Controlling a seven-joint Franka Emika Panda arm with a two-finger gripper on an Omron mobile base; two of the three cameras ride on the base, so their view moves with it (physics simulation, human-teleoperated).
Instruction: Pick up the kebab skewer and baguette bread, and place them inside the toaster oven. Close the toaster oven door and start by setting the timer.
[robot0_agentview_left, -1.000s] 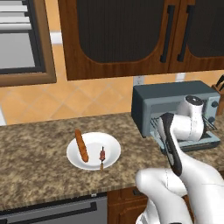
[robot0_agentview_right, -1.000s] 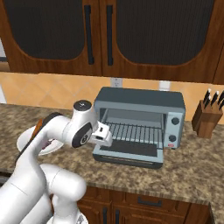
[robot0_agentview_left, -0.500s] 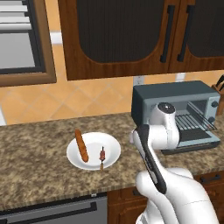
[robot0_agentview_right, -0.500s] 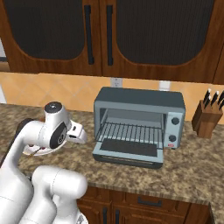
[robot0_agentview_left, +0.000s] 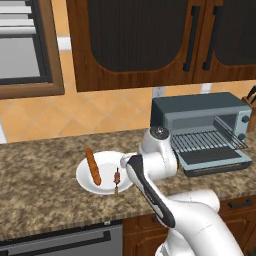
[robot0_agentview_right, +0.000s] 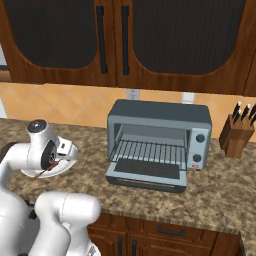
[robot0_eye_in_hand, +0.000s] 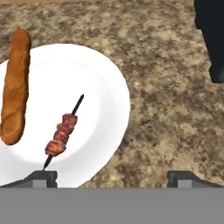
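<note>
I hold the gripper (robot0_eye_in_hand: 112, 177) above the plate (robot0_eye_in_hand: 103, 83), fingers wide apart and empty, because the skewer (robot0_eye_in_hand: 62, 133) and bread (robot0_eye_in_hand: 15, 85) lie there; the oven (robot0_agentview_right: 160, 142) stands open, door (robot0_agentview_right: 146, 172) down, ready.

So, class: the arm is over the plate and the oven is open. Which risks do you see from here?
1. The kebab skewer is very thin and lies flat on the plate, so the open hand may close without catching it.
2. The baguette bread overhangs the rim, so a nudge may roll it off.
3. The toaster oven door juts forward, so the arm may clip it.
</note>
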